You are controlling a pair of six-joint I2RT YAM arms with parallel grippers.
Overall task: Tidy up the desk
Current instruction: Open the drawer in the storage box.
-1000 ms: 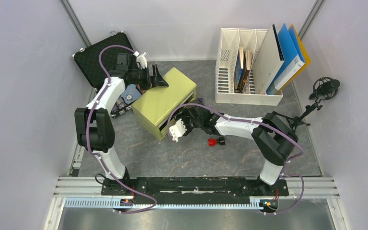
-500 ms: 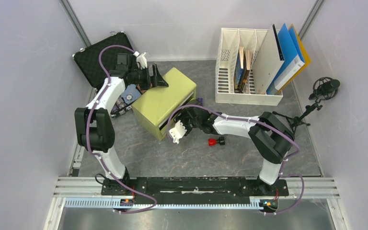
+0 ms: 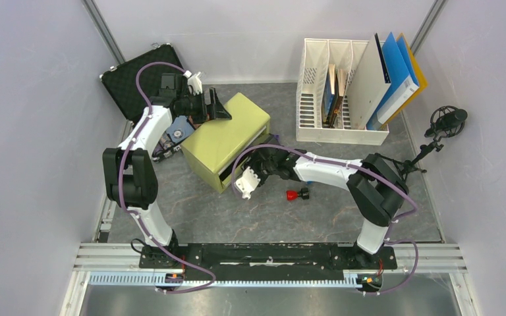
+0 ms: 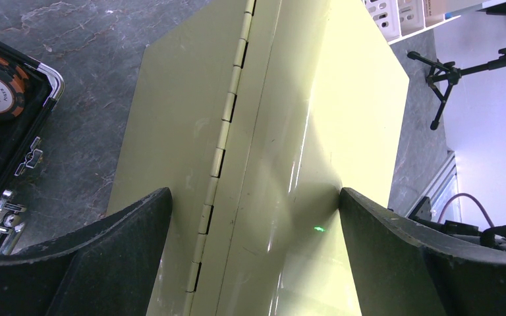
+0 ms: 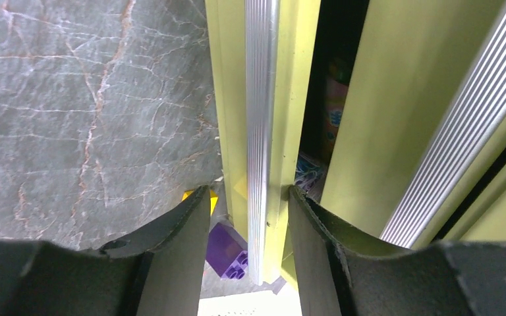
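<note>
Bench (image 3: 257,214): dark marbled surface, beneath both arms. Yellow-green cabinet (image 3: 227,135) stands on it; drawer front (image 5: 295,99) ajar, lying between jaws of right claw (image 5: 247,197). Jaws half-parted, straddling ribbed strip (image 5: 261,79); I cannot confirm firm contact. Left claw (image 4: 253,192) spread wide over cabinet top, holding nothing.

Recommendation: seat both pads squarely before pulling, then draw straight. Purple block (image 5: 224,251) below right claw may snag.

Overhead camera looks down on the dark grey marbled desk (image 3: 257,210). Wrist cameras peer close past left claw (image 4: 253,197) and right claw (image 5: 249,194) at the yellow-green metal drawer cabinet (image 3: 227,135), shared by all views.
</note>
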